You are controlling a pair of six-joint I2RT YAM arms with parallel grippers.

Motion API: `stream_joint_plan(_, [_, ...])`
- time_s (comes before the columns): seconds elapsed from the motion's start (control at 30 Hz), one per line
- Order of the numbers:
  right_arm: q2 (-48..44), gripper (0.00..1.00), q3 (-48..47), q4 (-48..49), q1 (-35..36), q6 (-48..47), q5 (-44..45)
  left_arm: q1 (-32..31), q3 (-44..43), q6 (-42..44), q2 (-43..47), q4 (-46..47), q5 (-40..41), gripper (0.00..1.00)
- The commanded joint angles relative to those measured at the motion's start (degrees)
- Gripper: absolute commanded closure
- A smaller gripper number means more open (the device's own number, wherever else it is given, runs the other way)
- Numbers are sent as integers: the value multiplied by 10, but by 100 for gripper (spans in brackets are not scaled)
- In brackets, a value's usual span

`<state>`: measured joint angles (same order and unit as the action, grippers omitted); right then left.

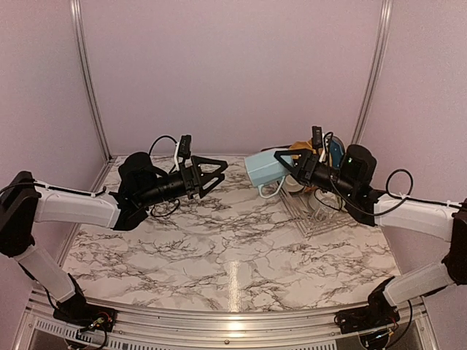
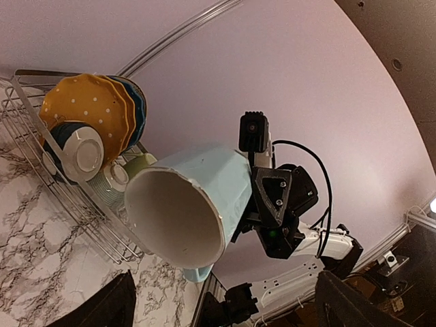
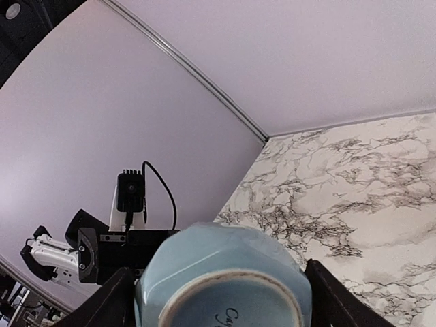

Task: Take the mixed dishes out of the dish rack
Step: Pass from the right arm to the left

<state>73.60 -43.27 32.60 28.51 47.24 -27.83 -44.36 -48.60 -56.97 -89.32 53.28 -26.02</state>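
We hold the light-blue mug point(image 1: 264, 171) sideways in the right gripper point(image 1: 282, 163), pinched near its base, in the air just left of the dish rack point(image 1: 315, 216). Left gripper point(image 1: 221, 172) faces its mouth, spread wide and empty. Risk: a misaligned left finger nudges the glazed wall, and the mug twists loose onto the table point(image 1: 219, 251).

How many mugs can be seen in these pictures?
2. The light-blue mug is held by the right end effector; the pale-green mug lies in the dish rack. Others may be hidden.
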Motion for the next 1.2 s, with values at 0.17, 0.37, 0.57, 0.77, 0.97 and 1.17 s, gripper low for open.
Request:
stream_joint_plan(0.17, [41,100,-7,184,35,84,-20,-17,1,-127,-91,265,2,9])
stream_joint_plan(0.37, [58,100,14,257,46,124,-3,-40,15,-129,-116,286,33,6])
stream_joint_plan(0.57, [63,100,32,296,49,152,28,-67,27,-105,-118,232,89,5])
stream_joint_plan(0.77, [66,100,33,280,51,158,51,-105,45,-44,-101,186,139,1])
stream_joint_plan(0.97, [80,100,30,297,64,168,50,-117,-12,-40,-139,173,113,7])
stream_joint_plan(1.17, [76,100,30,291,74,164,51,-115,-59,-35,-155,114,103,26])
